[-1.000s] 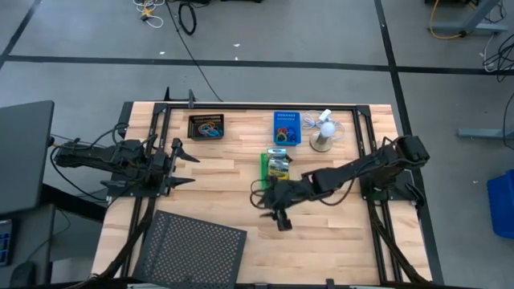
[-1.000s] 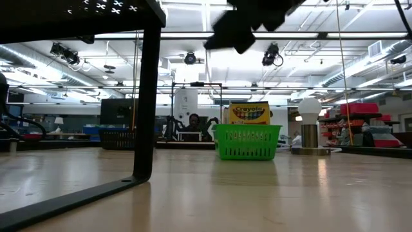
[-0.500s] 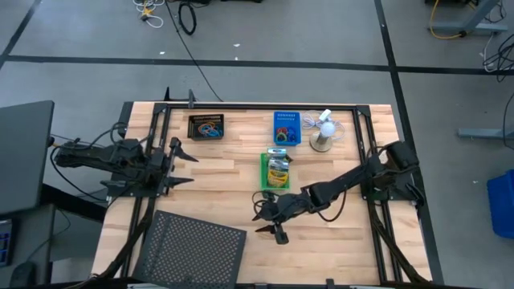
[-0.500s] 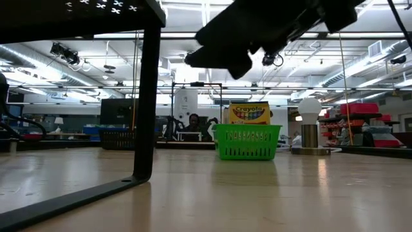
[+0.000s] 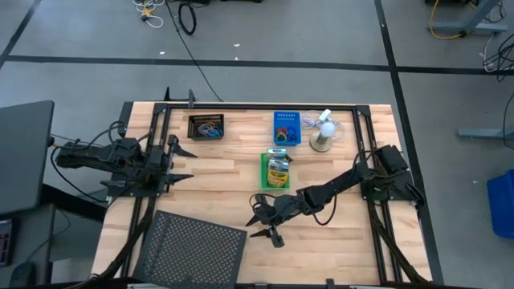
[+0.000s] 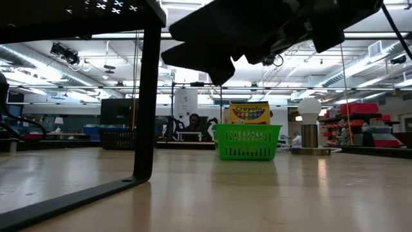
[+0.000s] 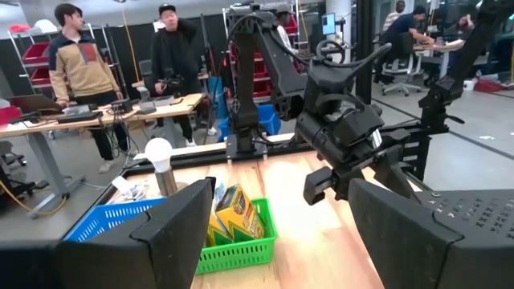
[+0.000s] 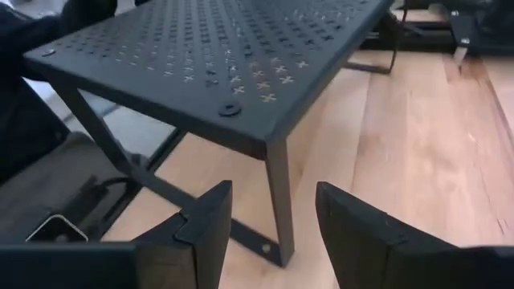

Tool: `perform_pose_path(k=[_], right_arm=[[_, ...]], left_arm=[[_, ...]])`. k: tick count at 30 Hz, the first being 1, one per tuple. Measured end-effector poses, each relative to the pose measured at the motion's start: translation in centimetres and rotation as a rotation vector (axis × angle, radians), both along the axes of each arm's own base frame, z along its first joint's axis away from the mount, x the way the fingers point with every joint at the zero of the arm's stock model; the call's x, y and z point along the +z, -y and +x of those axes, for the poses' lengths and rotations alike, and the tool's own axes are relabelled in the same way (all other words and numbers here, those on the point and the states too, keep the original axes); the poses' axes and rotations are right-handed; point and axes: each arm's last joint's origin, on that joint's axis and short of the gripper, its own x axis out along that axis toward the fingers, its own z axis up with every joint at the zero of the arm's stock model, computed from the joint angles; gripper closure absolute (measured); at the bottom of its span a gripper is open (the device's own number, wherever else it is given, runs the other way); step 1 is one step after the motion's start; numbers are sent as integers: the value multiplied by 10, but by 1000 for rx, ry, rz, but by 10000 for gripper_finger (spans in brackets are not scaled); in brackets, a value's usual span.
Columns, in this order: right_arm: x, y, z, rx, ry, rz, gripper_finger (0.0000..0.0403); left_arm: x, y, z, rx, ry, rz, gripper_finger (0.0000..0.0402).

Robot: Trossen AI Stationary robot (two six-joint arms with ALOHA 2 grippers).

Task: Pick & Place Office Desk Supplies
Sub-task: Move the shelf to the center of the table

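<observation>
Standing upright in green bin: yellow crayon box (both arms' jaws open, empty).

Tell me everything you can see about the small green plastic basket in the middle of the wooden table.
The small green plastic basket is rectangular with lattice-like perforated walls and stands upright on the wooden table, near its middle. A yellow crayon box stands inside it, its printed top rising above the rim, with another yellow item beside it. The blue bin and the lamp sit just beyond it. Neither gripper touches it.
</observation>
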Motion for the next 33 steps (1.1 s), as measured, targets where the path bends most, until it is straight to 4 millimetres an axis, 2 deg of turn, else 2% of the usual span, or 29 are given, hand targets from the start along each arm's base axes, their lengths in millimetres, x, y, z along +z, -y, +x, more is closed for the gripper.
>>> perform_pose_path(k=[10,16,19,23,26,31,33], right_arm=[[4,-1,3,35,64,9,215],[-12,-10,23,98,11,-5,215],[-14,-13,31,115,-8,-35,215],[-13,-13,33,118,-12,-50,224],[-14,-12,33,112,-18,-54,254],[-17,-11,32,85,-50,-79,358],[-17,-10,32,50,-51,-88,381]], left_arm=[[0,0,0,8,0,-8,99],[0,-1,0,22,0,-22,99],[0,-1,0,23,4,-24,99],[1,-1,0,23,6,-25,99],[1,-1,0,22,5,-25,99],[1,-1,0,23,5,-23,99],[1,-1,0,23,5,-23,99]])
